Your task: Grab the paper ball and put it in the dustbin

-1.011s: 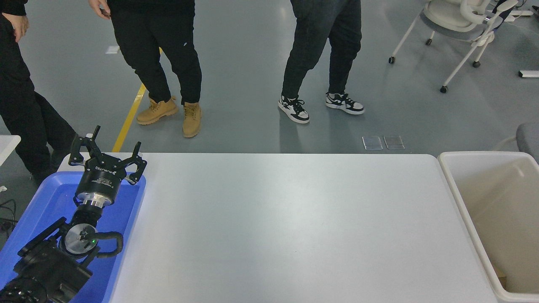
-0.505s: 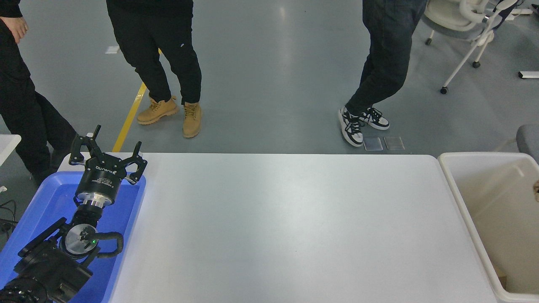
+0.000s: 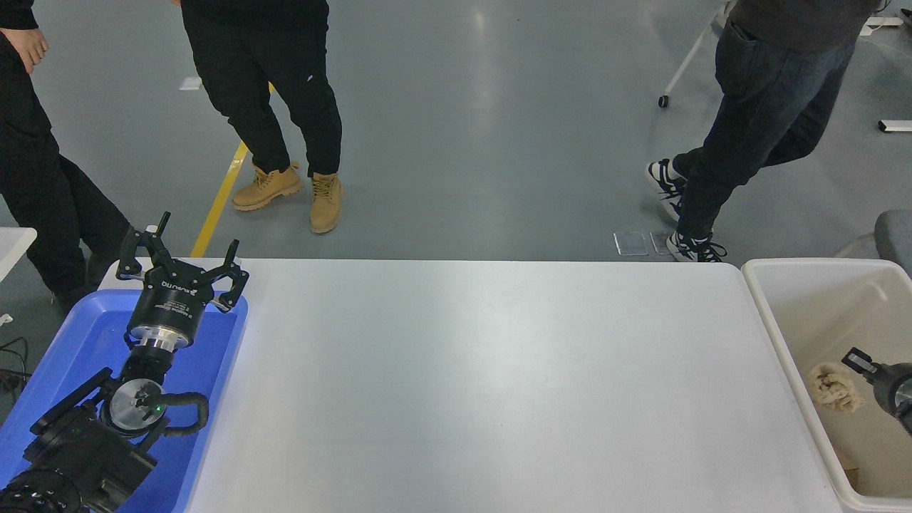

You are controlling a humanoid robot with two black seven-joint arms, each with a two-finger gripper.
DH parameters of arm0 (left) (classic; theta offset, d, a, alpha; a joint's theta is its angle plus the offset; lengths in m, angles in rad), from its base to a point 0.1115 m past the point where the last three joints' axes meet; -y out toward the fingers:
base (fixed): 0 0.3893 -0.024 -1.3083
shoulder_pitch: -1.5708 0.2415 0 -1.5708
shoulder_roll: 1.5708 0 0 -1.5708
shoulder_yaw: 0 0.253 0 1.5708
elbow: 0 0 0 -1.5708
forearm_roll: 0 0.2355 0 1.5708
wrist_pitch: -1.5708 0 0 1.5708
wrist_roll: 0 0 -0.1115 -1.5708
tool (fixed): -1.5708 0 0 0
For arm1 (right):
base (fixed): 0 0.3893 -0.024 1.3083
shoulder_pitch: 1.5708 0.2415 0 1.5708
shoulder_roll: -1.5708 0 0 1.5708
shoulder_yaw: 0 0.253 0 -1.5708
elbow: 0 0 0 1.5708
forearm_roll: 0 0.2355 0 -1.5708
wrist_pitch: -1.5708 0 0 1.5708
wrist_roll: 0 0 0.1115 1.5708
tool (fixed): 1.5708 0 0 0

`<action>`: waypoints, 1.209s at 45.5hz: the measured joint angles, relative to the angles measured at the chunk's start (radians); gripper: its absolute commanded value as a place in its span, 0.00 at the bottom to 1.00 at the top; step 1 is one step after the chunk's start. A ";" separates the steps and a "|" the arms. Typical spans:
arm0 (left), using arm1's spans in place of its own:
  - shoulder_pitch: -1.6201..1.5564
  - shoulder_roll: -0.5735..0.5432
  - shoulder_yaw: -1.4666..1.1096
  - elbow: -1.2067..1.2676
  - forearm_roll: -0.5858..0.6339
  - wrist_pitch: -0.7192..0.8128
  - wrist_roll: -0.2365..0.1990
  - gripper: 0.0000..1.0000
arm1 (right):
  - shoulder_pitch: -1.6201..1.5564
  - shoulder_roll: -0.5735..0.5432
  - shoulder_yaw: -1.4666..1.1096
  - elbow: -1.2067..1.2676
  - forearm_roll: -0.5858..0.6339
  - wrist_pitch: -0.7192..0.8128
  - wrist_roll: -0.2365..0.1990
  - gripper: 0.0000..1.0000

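The tan crumpled paper ball [image 3: 832, 387] is over the inside of the cream dustbin [image 3: 766, 313] at the table's right end. My right gripper [image 3: 855, 381] comes in from the right edge and is letting go of the ball above the bin's beige floor. Only the gripper's tip shows; one finger [image 3: 858, 360] is visible above the ball. My left gripper [image 3: 182, 267] is parked open over the far end of the blue tray [image 3: 78, 335] at the lower left.
The white table [image 3: 470, 385] lies between tray and bin. Three people stand beyond the far edge; one in dark jeans [image 3: 755, 128] is near the bin's far corner. A small scrap lies in the bin's near corner [image 3: 849, 470].
My right gripper has come into view from the right edge with the paper ball, moving left and down over the bin. The person in sneakers has walked right. The left arm has not moved.
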 measured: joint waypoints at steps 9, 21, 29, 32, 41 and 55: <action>-0.001 0.000 0.001 0.000 0.000 0.000 0.000 1.00 | 0.106 -0.034 -0.100 0.069 -0.017 0.008 0.008 1.00; -0.003 0.000 0.004 -0.001 0.000 0.000 0.000 1.00 | 0.574 -0.171 -0.362 0.515 -0.169 0.068 0.008 1.00; -0.003 0.000 0.005 -0.001 0.000 0.000 0.001 1.00 | 0.989 -0.189 -0.507 0.876 -0.252 0.222 0.007 1.00; -0.003 0.000 0.005 -0.001 0.000 0.000 0.001 1.00 | 1.122 -0.169 -0.535 0.986 -0.256 0.303 0.006 1.00; -0.003 0.001 0.005 0.000 0.000 0.000 0.000 1.00 | 1.363 -0.067 -0.561 1.188 -0.158 0.492 0.006 1.00; -0.002 0.000 0.005 0.000 0.000 0.000 0.000 1.00 | 1.549 0.092 -0.556 1.336 -0.036 0.648 0.009 1.00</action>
